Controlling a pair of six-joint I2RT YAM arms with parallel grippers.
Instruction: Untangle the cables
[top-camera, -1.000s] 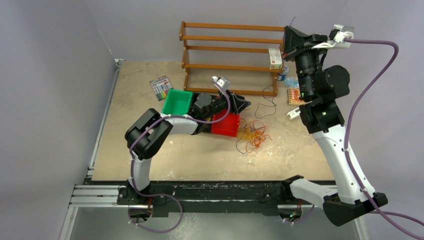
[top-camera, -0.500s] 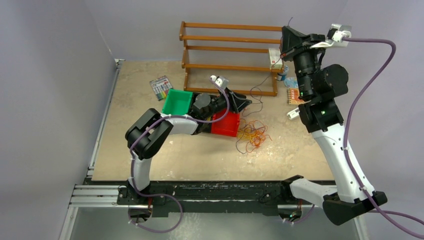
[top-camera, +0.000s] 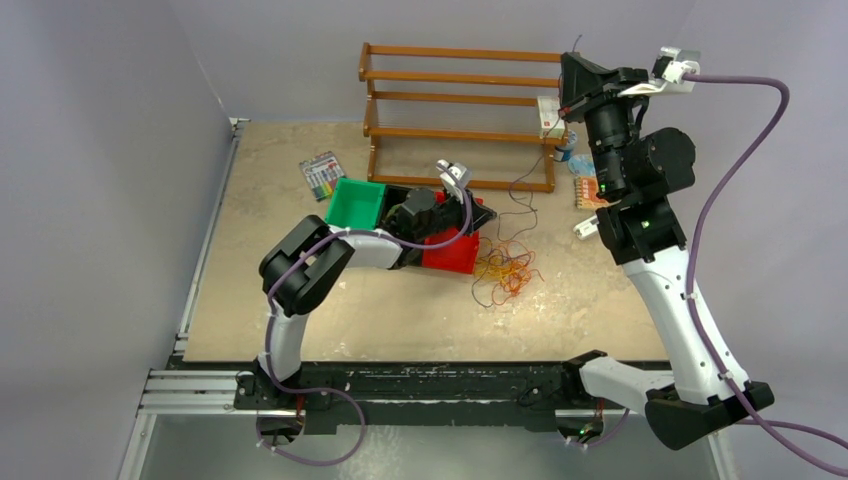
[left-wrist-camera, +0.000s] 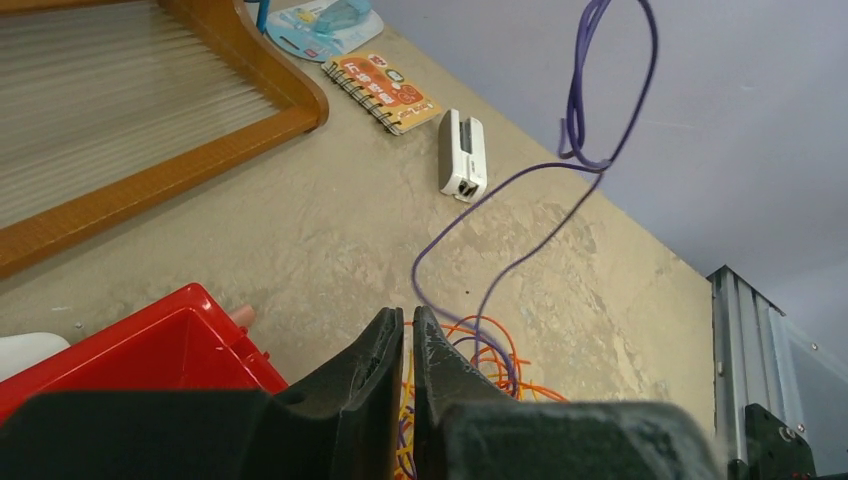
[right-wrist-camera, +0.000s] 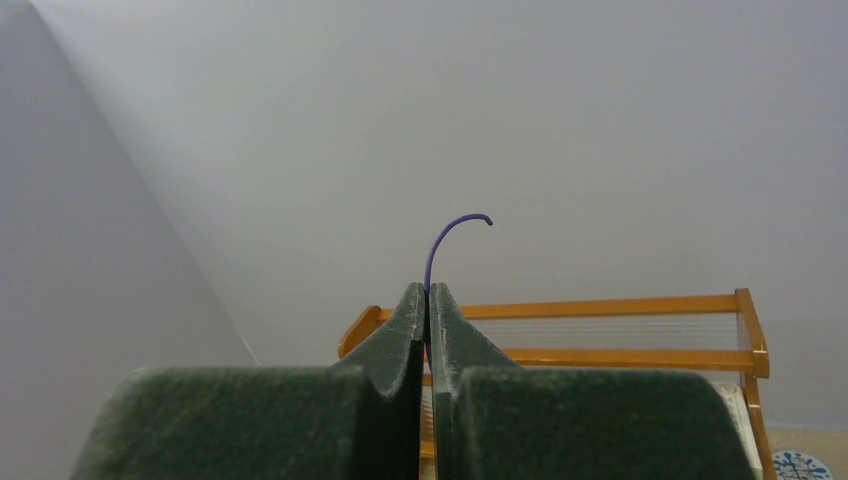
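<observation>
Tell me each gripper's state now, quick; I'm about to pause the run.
Left gripper: closed to a slit; whether it holds anything cannot be told.
Right gripper: shut on the purple cable.

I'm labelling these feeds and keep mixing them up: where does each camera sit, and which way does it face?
Top external: fixed above and behind the arm bases, looking down on the table; both arms, the wooden rack and the cables show.
Left wrist: low beside the red bin, facing across the table past the left gripper toward the cables.
Right wrist: raised high, facing the wall; the right gripper pinches a purple cable.
Shared: rack and purple cable appear in all three.
</observation>
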